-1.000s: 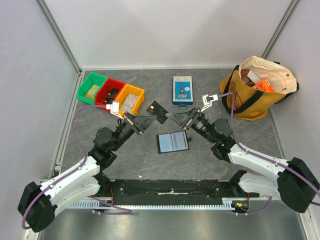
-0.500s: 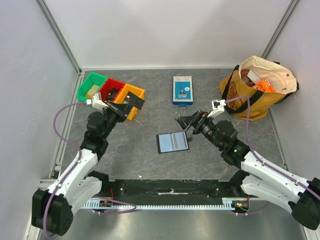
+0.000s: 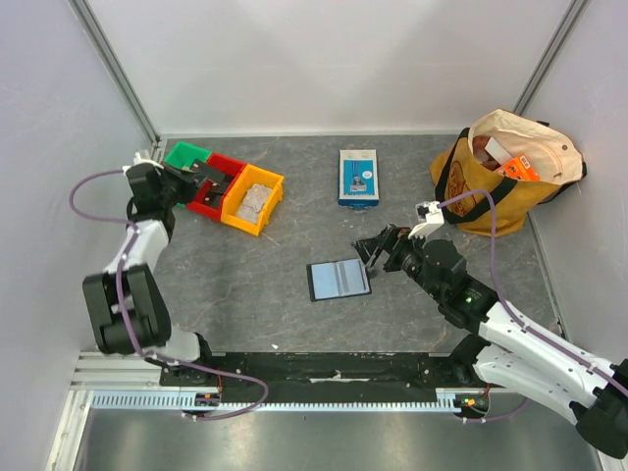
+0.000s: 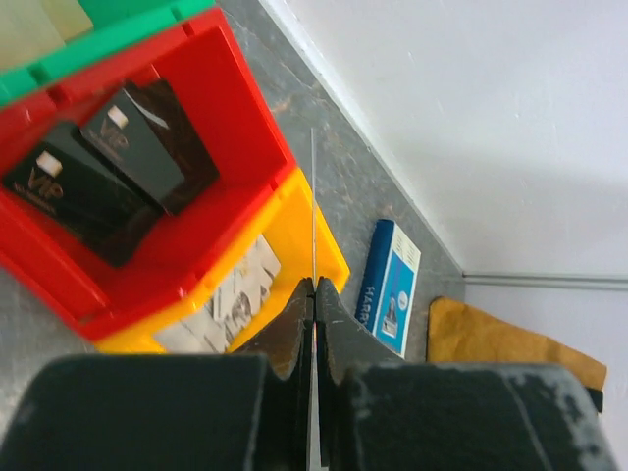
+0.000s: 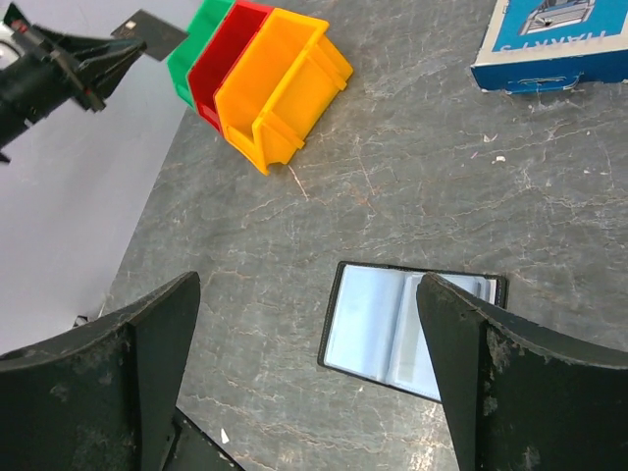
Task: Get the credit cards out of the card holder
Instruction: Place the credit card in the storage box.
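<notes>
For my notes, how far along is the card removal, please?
Done: two black VIP cards lie in the red plastic bin. In hand: left claw pinches a thin dark card by it. Left: right claw open near the flat black card holder; remaining cards unclear.

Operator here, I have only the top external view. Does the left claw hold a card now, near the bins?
Observer: Yes. In the left wrist view the left claw is shut on a thin card, seen edge-on.
Operator: What is inside the red bin?
Observer: The red bin holds at least two black cards, each marked VIP.
Operator: And the card holder, does it show any card?
Observer: In the right wrist view the card holder lies open under the open right claw. Its visible pockets show no card, but one end is hidden behind the claw.
</notes>
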